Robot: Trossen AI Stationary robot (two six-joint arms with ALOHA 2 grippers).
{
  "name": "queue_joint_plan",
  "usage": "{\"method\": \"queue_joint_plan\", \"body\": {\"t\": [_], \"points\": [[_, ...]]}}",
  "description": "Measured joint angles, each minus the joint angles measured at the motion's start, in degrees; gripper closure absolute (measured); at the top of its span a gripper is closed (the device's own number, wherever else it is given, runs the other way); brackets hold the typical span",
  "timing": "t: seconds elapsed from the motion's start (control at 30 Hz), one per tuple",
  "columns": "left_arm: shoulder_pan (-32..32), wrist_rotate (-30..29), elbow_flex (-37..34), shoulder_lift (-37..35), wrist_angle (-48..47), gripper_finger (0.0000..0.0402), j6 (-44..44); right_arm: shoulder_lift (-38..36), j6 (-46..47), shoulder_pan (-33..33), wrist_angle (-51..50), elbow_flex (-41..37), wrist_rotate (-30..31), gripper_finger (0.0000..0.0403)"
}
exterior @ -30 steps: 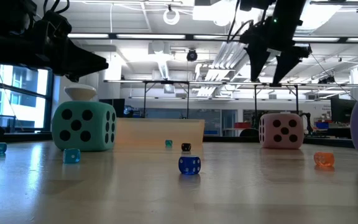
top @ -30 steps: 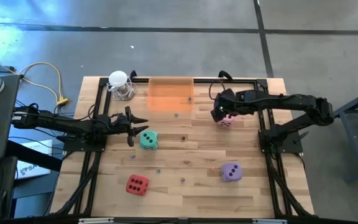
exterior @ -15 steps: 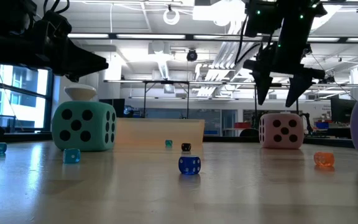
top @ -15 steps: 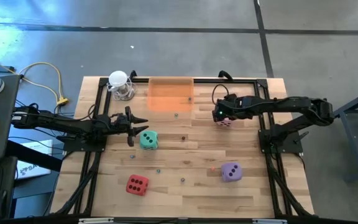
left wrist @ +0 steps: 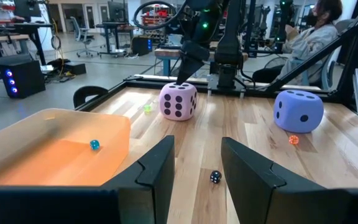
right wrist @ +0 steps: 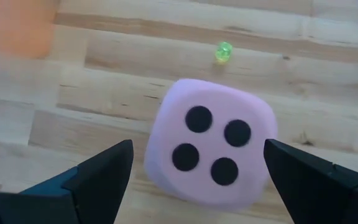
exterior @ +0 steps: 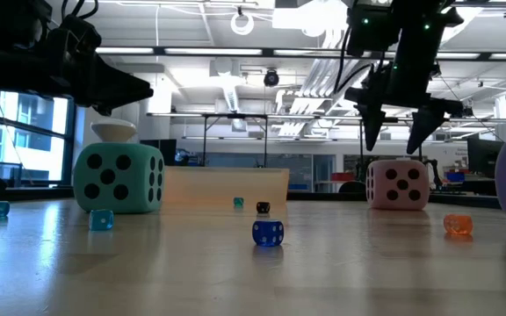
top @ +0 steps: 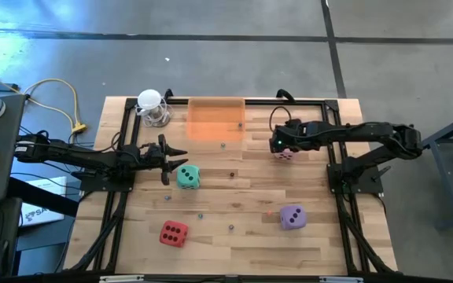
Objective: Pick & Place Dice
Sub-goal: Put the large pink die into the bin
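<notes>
The pink die point(top: 287, 152) rests on the table at the far right, four pips up point(right wrist: 210, 149). My right gripper point(exterior: 395, 132) hangs open just above it, fingers pointing down on either side of it and touching nothing point(right wrist: 197, 147). The teal die point(top: 187, 176) sits left of centre. My left gripper point(top: 171, 161) waits level beside and above it, open, with nothing between its fingers point(left wrist: 197, 165). The purple die point(top: 292, 216) lies near the right front and the red die point(top: 173, 233) near the left front.
An orange translucent tray point(top: 215, 118) stands at the far middle of the table. A white-topped clear object point(top: 152, 106) stands to its left. Several tiny coloured dice lie scattered on the wood, among them a blue one point(exterior: 268, 233) and an orange one point(exterior: 457, 225).
My right gripper has come down toward the pink die and rolled about its own axis, so that its fingers now stand on either side of the die from above. It is still moving slowly. The dice have not moved.
</notes>
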Motion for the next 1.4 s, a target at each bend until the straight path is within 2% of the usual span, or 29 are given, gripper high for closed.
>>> {"method": "queue_joint_plan", "body": {"t": [0.17, 0.3, 1.0, 1.4], "points": [[0.0, 0.0, 0.0, 0.0, 0.0, 0.0273, -0.1, 0.0, 5.2, 0.0, -4.8, 0.0, 1.5, 0.005], [0.0, 0.0, 0.0, 0.0, 0.0, 0.0273, -0.1, 0.0, 5.4, 0.0, -4.7, 0.0, 1.0, 0.005], [0.0, 0.0, 0.0, 0.0, -0.2, 0.0273, -0.3, 0.0, -1.8, 0.8, 1.5, 0.0, -0.4, 0.005], [0.0, 0.0, 0.0, 0.0, -0.2, 0.0273, -0.9, 0.0, -5.2, 0.8, 3.2, 0.0, 1.5, 0.005]]}}
